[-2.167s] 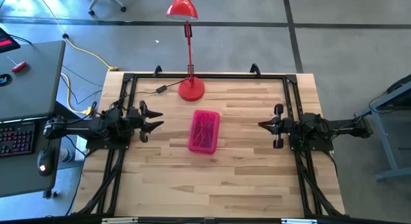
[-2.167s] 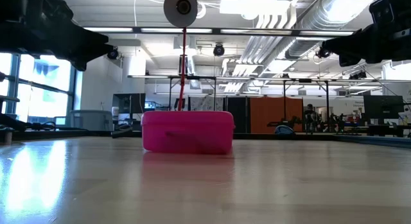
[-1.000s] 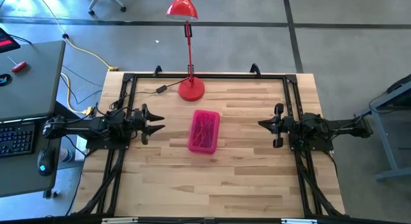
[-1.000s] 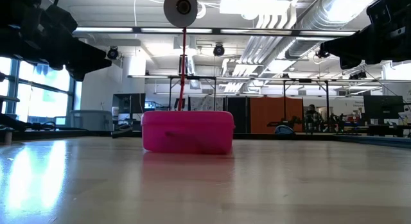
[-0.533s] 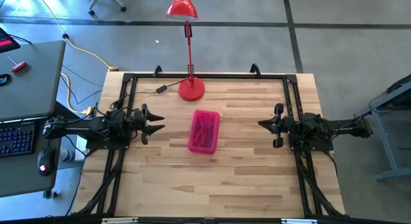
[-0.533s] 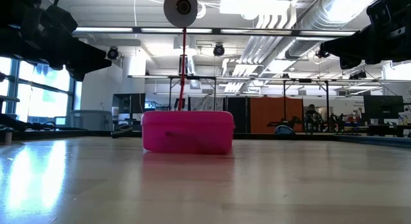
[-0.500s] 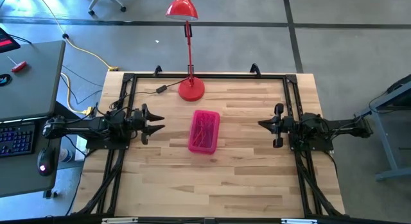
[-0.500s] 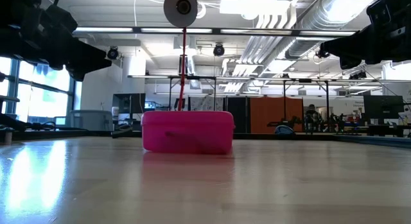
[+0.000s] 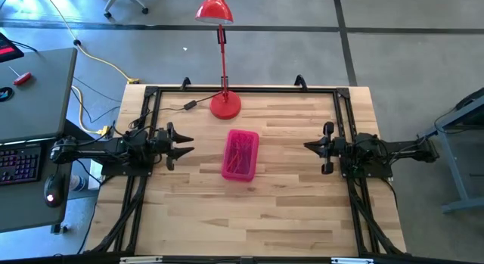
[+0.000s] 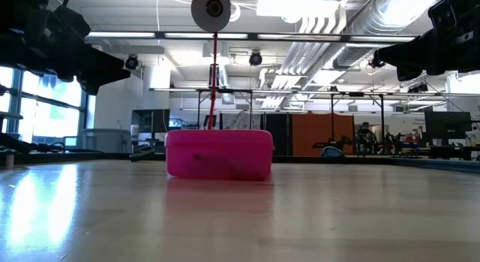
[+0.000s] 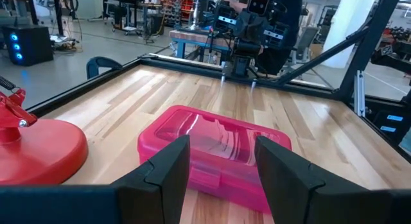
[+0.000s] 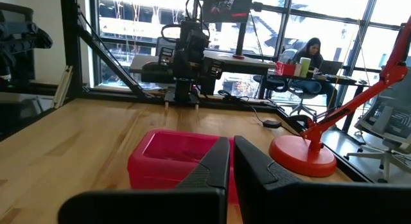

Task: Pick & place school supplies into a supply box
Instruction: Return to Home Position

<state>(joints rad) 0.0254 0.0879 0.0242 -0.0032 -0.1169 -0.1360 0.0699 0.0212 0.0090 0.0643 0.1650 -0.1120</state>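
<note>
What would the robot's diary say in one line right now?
supply box: lid shut, between grippers | left gripper: open, left of box, empty | right gripper: shut, right of box, empty

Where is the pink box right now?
In the high view the pink box sits closed at the middle of the table, between the left tool and right tool, near the red lamp base.

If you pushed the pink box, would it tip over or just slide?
Probably slide: the pink box lies low and flat on the smooth wooden table. It looks like hard plastic, so likely stiff. Left hand and right hand wait apart.
</note>
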